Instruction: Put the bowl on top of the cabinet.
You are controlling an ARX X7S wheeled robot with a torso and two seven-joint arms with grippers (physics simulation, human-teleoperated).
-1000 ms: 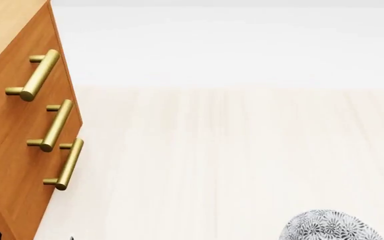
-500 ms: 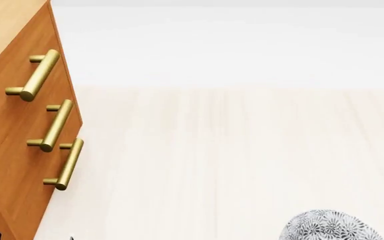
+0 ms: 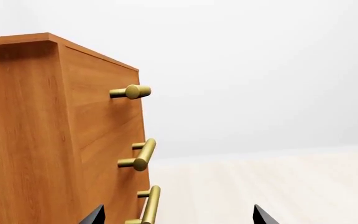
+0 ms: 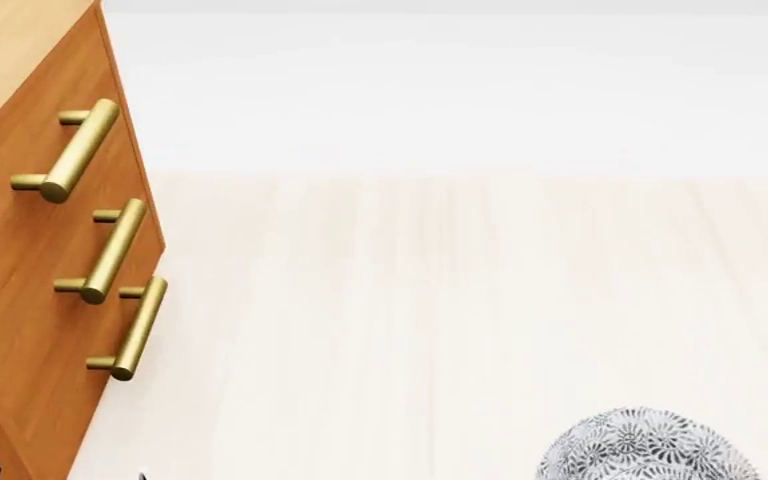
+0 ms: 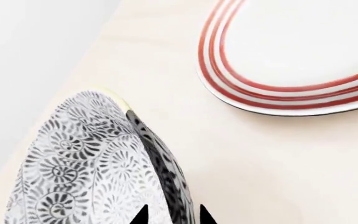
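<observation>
The bowl (image 4: 644, 447), white with a dense grey-black floral pattern, shows at the bottom right edge of the head view. In the right wrist view the bowl (image 5: 92, 163) stands on edge, and my right gripper (image 5: 171, 215) is shut on its wall, one dark fingertip on each side. The orange-brown cabinet (image 4: 24, 250) with brass bar handles (image 4: 84, 150) fills the left of the head view, its lighter top (image 4: 11, 50) at the upper left corner. My left gripper (image 3: 175, 217) is open and holds nothing, close to the cabinet (image 3: 36, 130) front.
A flat white plate with red rings (image 5: 303, 51) lies on the pale wood floor (image 5: 272, 163) a short way beyond the bowl. Pale floor (image 4: 491, 300) stretches to the right of the cabinet up to a white wall (image 4: 464, 90).
In the head view the bowl has risen slightly and shifted a little to the left. The cabinet has not moved.
</observation>
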